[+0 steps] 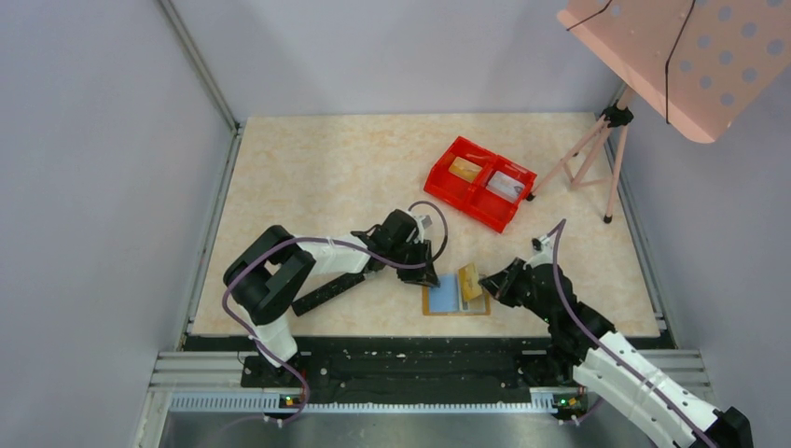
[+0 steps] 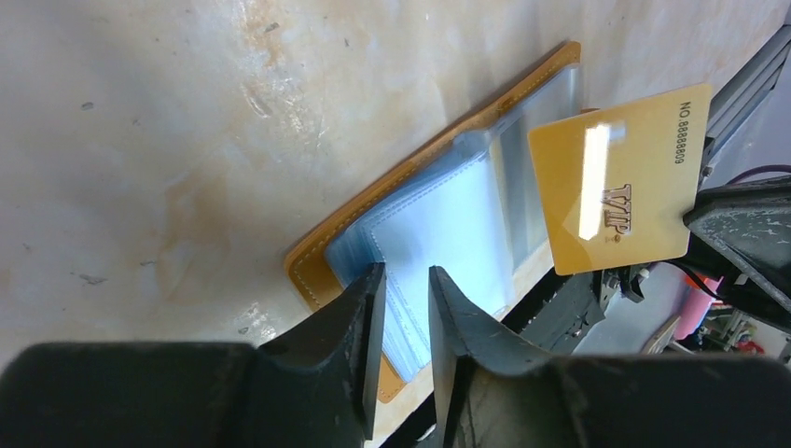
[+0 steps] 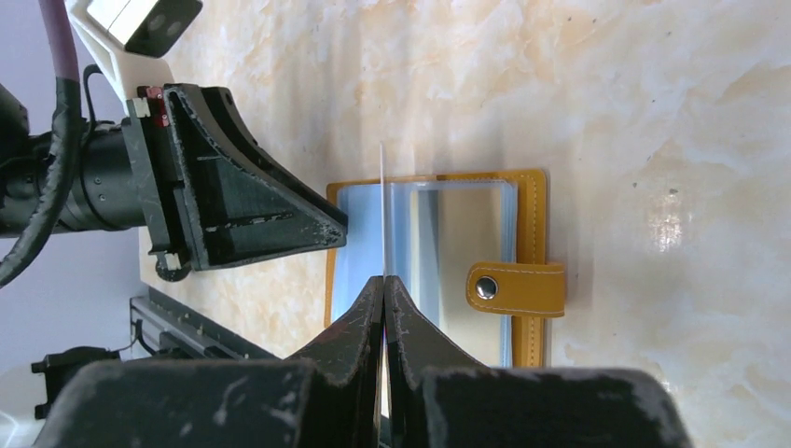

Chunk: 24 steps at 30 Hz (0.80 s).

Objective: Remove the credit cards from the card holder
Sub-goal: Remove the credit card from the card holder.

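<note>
The tan card holder (image 1: 446,297) lies open on the table near the front edge, its light-blue sleeves (image 2: 448,215) facing up and its snap tab (image 3: 518,287) folded over the right side. My right gripper (image 3: 383,280) is shut on a yellow-gold credit card (image 2: 620,191), which it holds upright just above the holder; in the right wrist view I see this card edge-on (image 3: 382,205). My left gripper (image 2: 408,273) hovers low at the holder's left edge. A narrow gap shows between its fingers and nothing is in it.
A red two-compartment tray (image 1: 480,182) stands at the back right, with a gold card (image 1: 464,169) in one half and a grey card (image 1: 505,185) in the other. A pink tripod (image 1: 597,154) carrying a perforated board (image 1: 690,56) stands at the right edge.
</note>
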Available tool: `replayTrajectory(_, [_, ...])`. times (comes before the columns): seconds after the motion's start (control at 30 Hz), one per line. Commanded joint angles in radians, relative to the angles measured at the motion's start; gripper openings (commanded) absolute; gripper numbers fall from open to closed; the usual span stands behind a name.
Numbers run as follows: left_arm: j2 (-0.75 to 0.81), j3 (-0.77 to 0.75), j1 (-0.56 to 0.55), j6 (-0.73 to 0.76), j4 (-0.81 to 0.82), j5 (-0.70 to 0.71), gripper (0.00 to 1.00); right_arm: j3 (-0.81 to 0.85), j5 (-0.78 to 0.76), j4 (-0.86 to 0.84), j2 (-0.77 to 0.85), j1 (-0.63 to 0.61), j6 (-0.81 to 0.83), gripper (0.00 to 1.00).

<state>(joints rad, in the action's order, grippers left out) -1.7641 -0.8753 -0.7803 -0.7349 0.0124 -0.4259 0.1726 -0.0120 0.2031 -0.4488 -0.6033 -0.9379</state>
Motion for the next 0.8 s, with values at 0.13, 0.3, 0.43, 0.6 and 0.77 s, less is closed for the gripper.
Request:
replayTrajectory(0.13, [0.047,-0.078,0.004,0.067,-0.188,0.097,0.41,0.094,0.022,-0.082,-0.115,0.013,0.066,0.0])
replayTrajectory(0.3, [0.123,-0.108,0.077,0.125,-0.216,0.015,0.45,0.107,0.167,-0.181,-0.177,0.013,0.127,0.0])
replayTrajectory(0.43, [0.175,-0.134,0.12,0.236,-0.247,-0.099,0.47,0.109,0.271,-0.274,-0.178,0.013,0.169,0.0])
replayTrajectory(0.6, [0.216,-0.12,0.12,0.273,-0.149,-0.345,0.51,0.138,0.349,-0.314,-0.204,0.012,0.207,0.0])
replayTrajectory(0.77, [0.235,-0.123,0.119,0.29,-0.141,-0.417,0.53,0.164,0.44,-0.376,-0.24,0.014,0.203,0.0])
